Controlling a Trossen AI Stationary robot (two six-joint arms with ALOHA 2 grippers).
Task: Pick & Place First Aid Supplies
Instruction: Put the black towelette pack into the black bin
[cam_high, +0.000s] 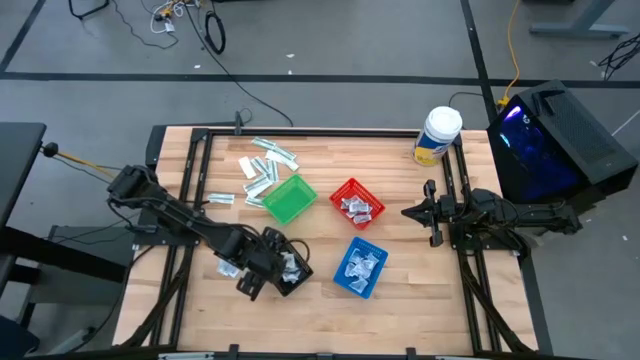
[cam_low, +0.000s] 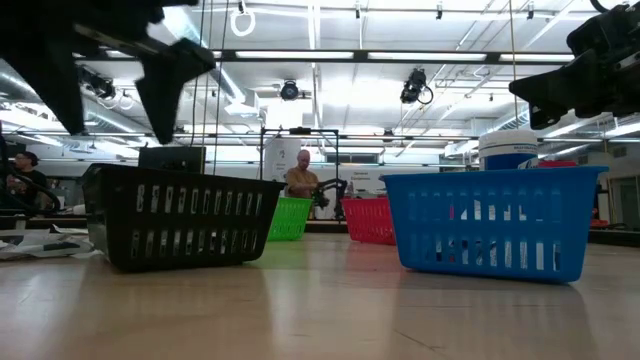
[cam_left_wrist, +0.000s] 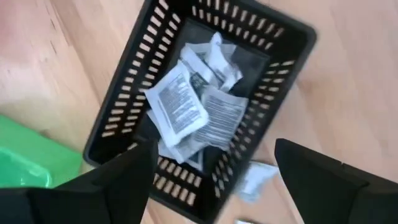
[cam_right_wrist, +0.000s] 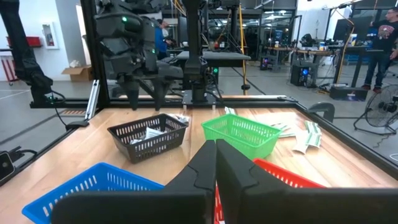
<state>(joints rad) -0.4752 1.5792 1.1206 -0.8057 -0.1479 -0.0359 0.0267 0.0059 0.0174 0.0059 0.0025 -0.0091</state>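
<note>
Several crinkled white printed packets (cam_left_wrist: 189, 115) are lying in the slotted black plastic basket (cam_left_wrist: 127, 93) directly beneath the left gripper (cam_left_wrist: 214, 177), whose jaws are standing wide apart, holding nothing. Four rectangular baskets are sitting on the wooden table (cam_high: 400, 300): black, green (cam_high: 289, 198), red (cam_high: 357, 203) and blue (cam_high: 358, 266). More narrow strips (cam_high: 262, 168) are lying loose beyond the green one. The right gripper (cam_high: 408, 212) is waiting closed and empty at the table's right edge.
</note>
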